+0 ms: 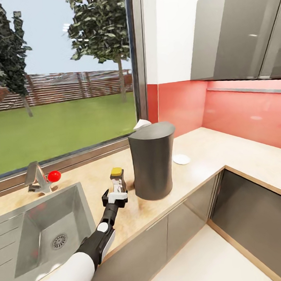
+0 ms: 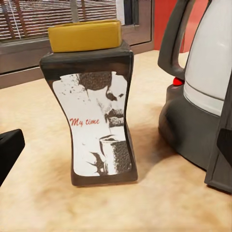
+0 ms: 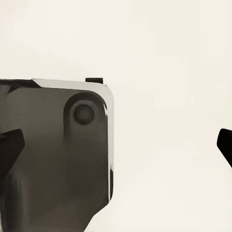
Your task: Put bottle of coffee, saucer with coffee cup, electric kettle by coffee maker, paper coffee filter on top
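The bottle of coffee [image 1: 117, 177] [image 2: 94, 104], dark with a yellow cap, stands upright on the kitchen countertop [image 1: 209, 151] just left of the tall grey coffee maker [image 1: 153, 160] [image 2: 198, 96]. My left gripper [image 1: 115, 194] [image 2: 116, 159] is open right in front of the bottle, its fingertips [image 2: 9, 152] wide apart and clear of its sides. A white paper coffee filter [image 1: 141, 124] pokes up at the coffee maker's far rim; I cannot tell whether it rests on the top. The white saucer [image 1: 181, 159] lies bare to the right. My right gripper [image 3: 116, 150] is open and holds nothing. Coffee cup and kitchen shelf are out of view.
A steel sink [image 1: 46, 234] with a faucet [image 1: 36, 177] and a red knob [image 1: 54, 175] lies left of my arm. A large window runs behind the counter. Grey wall cabinets [image 1: 237, 29] hang at the right, above the counter's corner.
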Controlling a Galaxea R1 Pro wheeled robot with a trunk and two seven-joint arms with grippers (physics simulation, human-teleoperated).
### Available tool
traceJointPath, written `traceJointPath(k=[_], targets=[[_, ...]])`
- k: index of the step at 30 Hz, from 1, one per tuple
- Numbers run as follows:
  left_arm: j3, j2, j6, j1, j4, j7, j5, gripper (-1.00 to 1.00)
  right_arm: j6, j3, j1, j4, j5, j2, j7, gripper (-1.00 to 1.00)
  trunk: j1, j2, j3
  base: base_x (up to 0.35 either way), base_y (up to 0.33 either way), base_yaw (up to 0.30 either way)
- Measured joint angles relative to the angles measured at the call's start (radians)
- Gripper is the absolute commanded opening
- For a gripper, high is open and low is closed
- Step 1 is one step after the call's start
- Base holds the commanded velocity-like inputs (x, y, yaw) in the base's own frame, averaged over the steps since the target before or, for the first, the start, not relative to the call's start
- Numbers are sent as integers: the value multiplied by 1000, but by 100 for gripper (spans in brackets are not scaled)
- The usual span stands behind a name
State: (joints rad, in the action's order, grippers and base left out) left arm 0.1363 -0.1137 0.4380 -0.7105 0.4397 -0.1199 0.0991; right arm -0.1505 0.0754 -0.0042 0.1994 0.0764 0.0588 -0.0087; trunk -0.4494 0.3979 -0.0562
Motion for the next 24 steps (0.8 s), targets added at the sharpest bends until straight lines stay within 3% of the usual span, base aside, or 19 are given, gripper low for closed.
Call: traceJointPath(k=[7,16,21,24], targets=[[0,0,0,1,0,1,0,100,0,0,0,0,0,0,0,100,0,0,0,-1,0,52],[1,6,4,11,3,9,2,100,0,1,0,0,-1,0,0,100,0,0,0,0,0,241],[7,11,54,92,54,14,6,100,0,1,0,0,-1,0,0,100,0,0,0,0,0,269],[8,21,75,164,145,20,8,100,0,1,0,0,-1,0,0,100,0,0,0,0,0,270]])
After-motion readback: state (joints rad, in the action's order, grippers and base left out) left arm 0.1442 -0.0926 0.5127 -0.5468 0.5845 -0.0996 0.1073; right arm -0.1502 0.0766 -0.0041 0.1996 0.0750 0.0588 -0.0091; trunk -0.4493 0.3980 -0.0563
